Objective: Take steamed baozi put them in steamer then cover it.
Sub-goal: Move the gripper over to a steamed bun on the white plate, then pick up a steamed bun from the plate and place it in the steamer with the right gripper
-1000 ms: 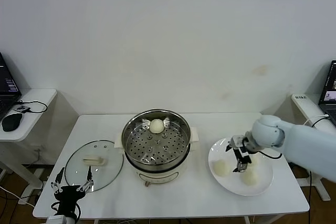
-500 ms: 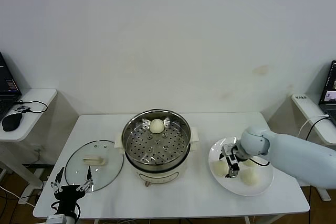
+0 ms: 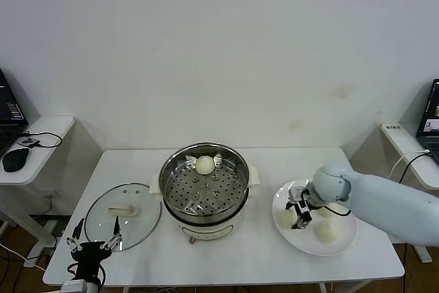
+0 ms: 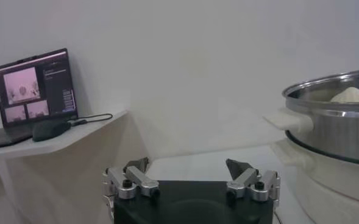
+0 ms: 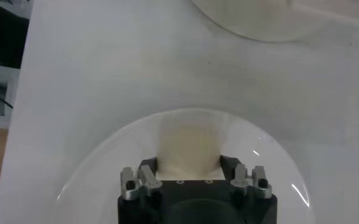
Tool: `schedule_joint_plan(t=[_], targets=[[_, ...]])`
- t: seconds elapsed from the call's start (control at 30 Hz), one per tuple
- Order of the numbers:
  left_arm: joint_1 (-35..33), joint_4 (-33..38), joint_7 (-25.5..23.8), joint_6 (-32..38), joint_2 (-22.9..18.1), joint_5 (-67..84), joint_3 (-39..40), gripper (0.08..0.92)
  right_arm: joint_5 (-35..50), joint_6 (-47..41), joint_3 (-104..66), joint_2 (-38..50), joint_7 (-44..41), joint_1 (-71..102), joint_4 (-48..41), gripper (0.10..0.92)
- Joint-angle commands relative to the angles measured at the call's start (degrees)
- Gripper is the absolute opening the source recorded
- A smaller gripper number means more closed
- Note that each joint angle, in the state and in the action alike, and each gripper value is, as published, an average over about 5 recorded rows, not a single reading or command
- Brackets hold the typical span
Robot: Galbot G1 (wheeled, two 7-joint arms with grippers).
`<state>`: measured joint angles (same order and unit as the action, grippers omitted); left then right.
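While one baozi sits in the steamer, the right tool straddles another baozi on the plate.
Right wrist view: that baozi lies between its fingers, tool closing around it; left tool spread, held well above the table.

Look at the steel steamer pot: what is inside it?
Inside the steamer sits a perforated tray with one baozi near its far rim. What lies beneath the tray is hidden.
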<state>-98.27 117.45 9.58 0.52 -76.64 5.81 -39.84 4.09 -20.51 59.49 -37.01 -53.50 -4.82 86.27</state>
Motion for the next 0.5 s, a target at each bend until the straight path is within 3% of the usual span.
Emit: schedule_joint_plan(t=[0.03,0.27,0.5], targets=[[0.04,0.11,0.0,0.0,0.05,0.03,0.04,0.823,3.63,-0.13,2.48,2.75,-2.86,-11.34,2.89,0.628],[0.51,0.29,-0.03,-0.06,0.38,0.22,0.38,0.823,11.94,-2.31,8.71,1.8,-4.16,-31.05,4.97,0.628],[0.8,0.23,-0.06,-0.17,1.41,0.42,0.79,0.823,24.26,-8.08,13.7,-9.33,1.01,-41.64,7.47,0.636]])
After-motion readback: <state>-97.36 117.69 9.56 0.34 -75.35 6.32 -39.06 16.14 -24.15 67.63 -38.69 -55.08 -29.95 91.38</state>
